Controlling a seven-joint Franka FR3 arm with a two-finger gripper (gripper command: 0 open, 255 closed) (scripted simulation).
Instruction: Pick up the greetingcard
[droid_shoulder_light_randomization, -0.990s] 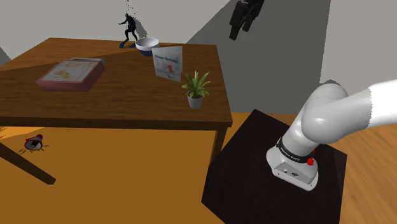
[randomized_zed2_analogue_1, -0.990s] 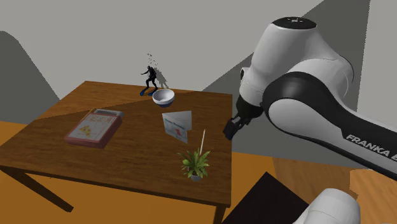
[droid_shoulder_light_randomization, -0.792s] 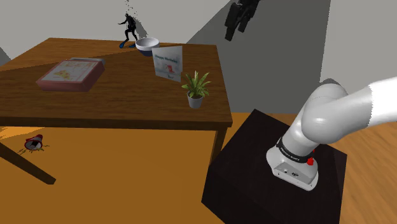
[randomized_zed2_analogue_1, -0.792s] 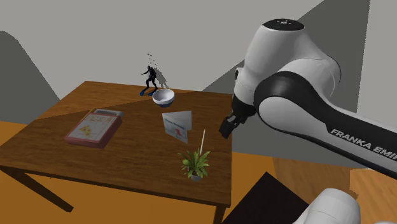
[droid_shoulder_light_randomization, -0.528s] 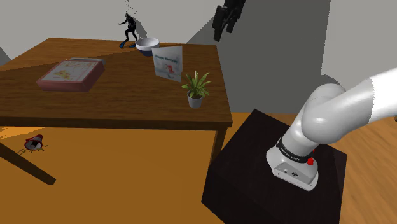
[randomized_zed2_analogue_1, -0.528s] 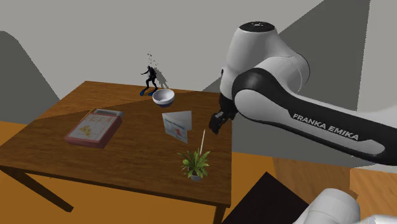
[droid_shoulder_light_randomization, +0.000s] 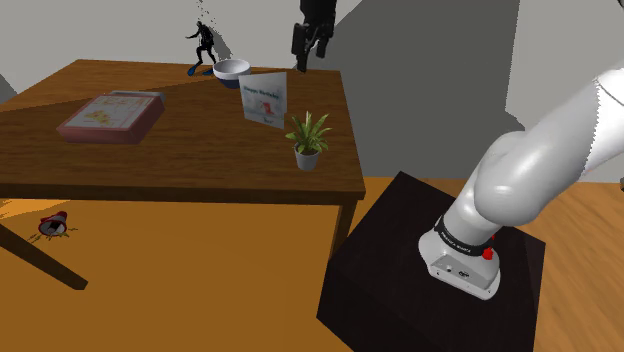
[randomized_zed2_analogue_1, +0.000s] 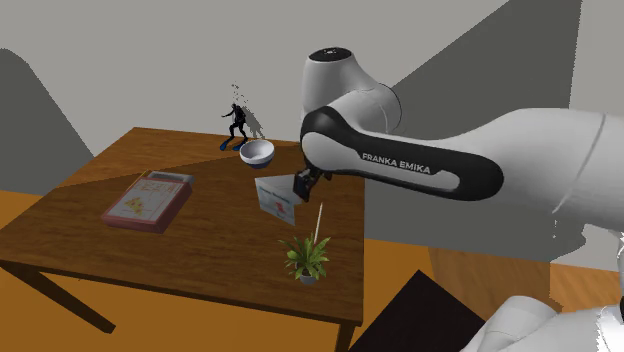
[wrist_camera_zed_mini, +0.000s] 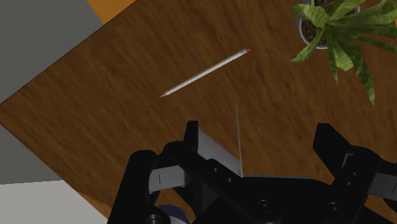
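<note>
The greeting card (droid_shoulder_light_randomization: 265, 100) is a folded white card with a small picture, standing upright on the brown wooden table (droid_shoulder_light_randomization: 150, 165); it stands toward the table's right side. My black gripper (droid_shoulder_light_randomization: 299, 55) hovers above it, slightly toward the shoulder view's right. In the second exterior view the gripper (randomized_zed2_analogue_1: 302, 185) hangs right beside the card's upper edge. Seen from the wrist, the card (wrist_camera_zed_mini: 219, 153) appears from above as thin edges and a grey panel. It lies between the spread fingers of the open gripper (wrist_camera_zed_mini: 257, 143), close to one finger (wrist_camera_zed_mini: 191, 137), and nothing is clasped.
A potted plant (droid_shoulder_light_randomization: 307, 140) stands near the table's edge by the card, and a pencil (wrist_camera_zed_mini: 203, 71) lies between them. Behind the card are a white bowl (droid_shoulder_light_randomization: 231, 70) and a dark figurine (droid_shoulder_light_randomization: 203, 45). A flat red box (droid_shoulder_light_randomization: 110, 115) lies further left. A red clock (droid_shoulder_light_randomization: 52, 226) rests on the floor.
The gripper has swung toward the shoulder view's left, from beyond the table's edge to above the card, staying open. Nothing on the table has moved.
</note>
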